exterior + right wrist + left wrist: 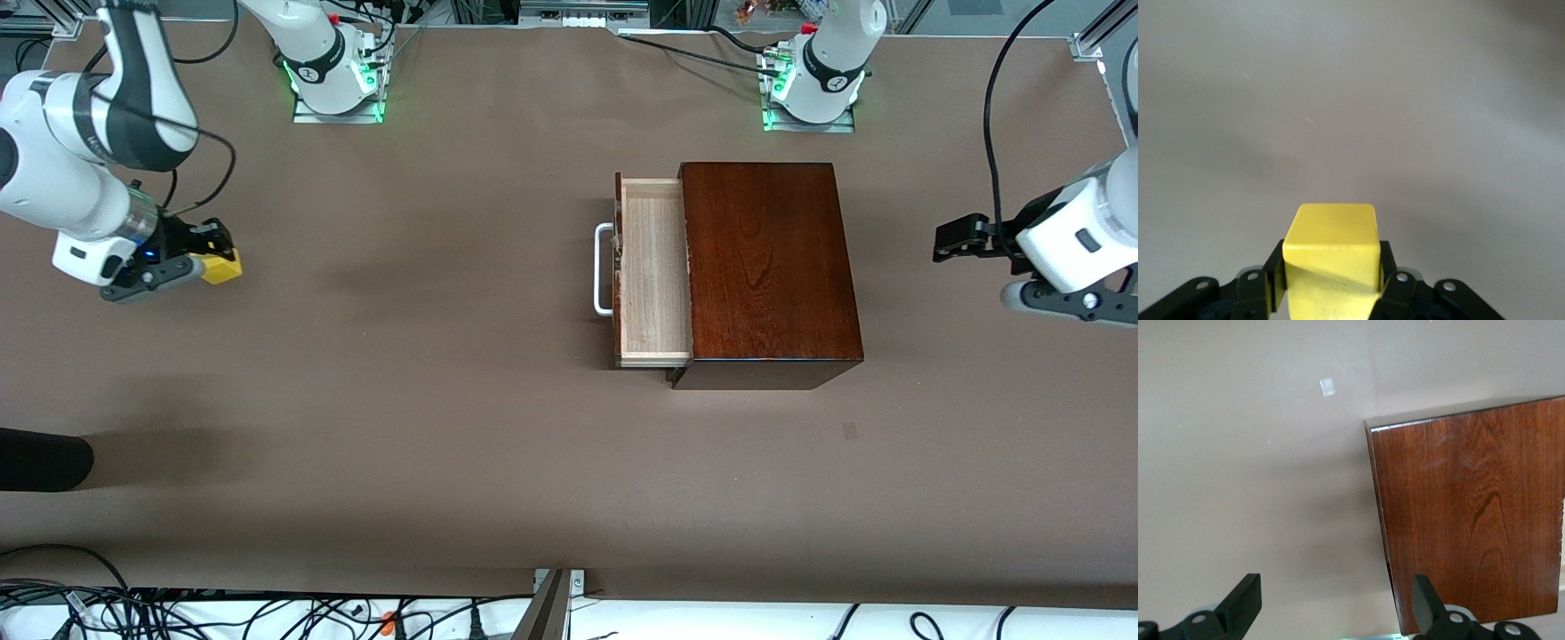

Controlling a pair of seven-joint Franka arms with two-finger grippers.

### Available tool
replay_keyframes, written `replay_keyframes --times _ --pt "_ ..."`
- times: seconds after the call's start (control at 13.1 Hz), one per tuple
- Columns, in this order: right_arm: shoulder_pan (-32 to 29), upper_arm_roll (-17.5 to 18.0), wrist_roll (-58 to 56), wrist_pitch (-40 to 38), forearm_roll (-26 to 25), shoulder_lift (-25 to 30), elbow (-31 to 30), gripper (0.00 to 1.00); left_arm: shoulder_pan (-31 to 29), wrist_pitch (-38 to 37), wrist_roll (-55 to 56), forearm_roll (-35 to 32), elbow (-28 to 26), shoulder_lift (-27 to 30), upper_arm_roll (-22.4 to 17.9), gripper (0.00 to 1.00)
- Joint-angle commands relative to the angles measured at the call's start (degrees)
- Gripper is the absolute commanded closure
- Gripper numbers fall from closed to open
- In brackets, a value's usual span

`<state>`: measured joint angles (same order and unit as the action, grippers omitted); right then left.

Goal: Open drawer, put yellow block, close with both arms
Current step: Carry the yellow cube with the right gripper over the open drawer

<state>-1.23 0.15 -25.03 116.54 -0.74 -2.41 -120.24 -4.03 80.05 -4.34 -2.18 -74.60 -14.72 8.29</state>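
Observation:
The yellow block [223,266] is clamped between the fingers of my right gripper [216,256] high over the table at the right arm's end, well away from the box. In the right wrist view the block [1331,243] fills the closed gripper [1330,275]. The drawer [656,271] stands pulled open from the dark wooden box [769,267], and its pale tray is empty. Its white handle [603,269] points toward the right arm's end. My left gripper [949,242] is open and empty over the table beside the box's closed end. The left wrist view shows the open left gripper [1335,603] by the box [1471,513].
A black rounded object [43,460] juts in at the edge of the front view at the right arm's end, nearer the camera. A small pale mark [1327,387] lies on the brown table near the box. Cables run along the table's near edge [267,613].

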Motion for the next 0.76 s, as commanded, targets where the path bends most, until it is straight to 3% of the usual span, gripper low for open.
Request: replay_keyframes --times 0.0,0.15,0.3,0.53,0.69 --pt "0.26 7.64 4.36 -4.39 2.14 -2.33 7.37 0.69 5.34 8.77 -2.34 2.45 -11.33 8.02 -7.67 0.00" --pt "2.88 12.05 10.85 -4.39 2.15 -2.42 9.58 0.69 7.19 13.71 -1.89 1.84 -15.91 10.67 -8.73 0.00" --pt "9.46 12.77 14.73 -4.30 2.15 -4.34 13.08 0.69 7.28 14.61 -1.72 1.66 -20.31 13.13 -8.73 0.00" --pt "19.75 12.77 18.69 -4.39 1.28 -10.22 21.86 0.69 5.88 10.05 -1.63 1.74 -19.45 12.97 -8.82 0.00" --pt "25.90 12.77 18.44 -4.48 -1.00 -15.75 28.53 0.69 5.87 11.26 -1.55 1.66 -19.44 12.96 -8.47 0.00"
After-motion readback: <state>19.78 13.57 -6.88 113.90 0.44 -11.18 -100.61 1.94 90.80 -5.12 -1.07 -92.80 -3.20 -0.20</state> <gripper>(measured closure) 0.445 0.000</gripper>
